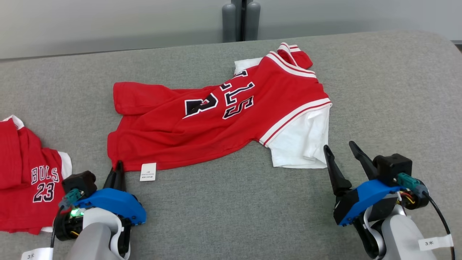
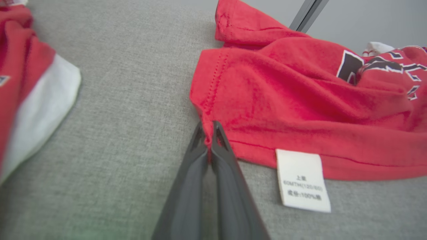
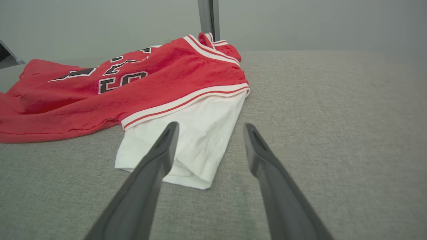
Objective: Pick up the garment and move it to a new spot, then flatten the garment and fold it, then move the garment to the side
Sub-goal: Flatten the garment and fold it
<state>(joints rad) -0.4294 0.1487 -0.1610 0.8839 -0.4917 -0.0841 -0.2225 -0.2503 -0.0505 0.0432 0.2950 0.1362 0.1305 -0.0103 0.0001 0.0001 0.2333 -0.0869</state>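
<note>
The left gripper (image 1: 118,168) (image 2: 208,129) has its jaws pressed together, pinching the near left corner of the garment's hem; in the left wrist view a sliver of red cloth sits between the two tips. The right gripper (image 1: 339,146) (image 3: 210,127) has its jaws spread wide and holds nothing; its tips stand just beside the outer edge of the white sleeve (image 1: 303,141) (image 3: 196,133), and whether they touch it cannot be told. The garment (image 1: 202,133) (image 2: 300,100) (image 3: 140,86), a red jersey with black lettering and white trim, lies spread and wrinkled across the middle of the surface, collar towards the far right. A white label (image 1: 148,172) (image 2: 302,180) hangs from its near hem, just right of the left gripper. A second jersey (image 1: 25,169) (image 2: 20,66), folded, lies at the left edge, well apart from the first. The surface (image 1: 379,108) is covered in grey woven cloth, with a rounded far right corner. Behind it stands a plain pale wall (image 1: 108,25) with two grey posts (image 1: 241,20). Both arms come in from the near edge, low over the surface, fingers pointing away from the robot; the left fingers slope down to the hem, and the right fingers tilt slightly to the left.
</note>
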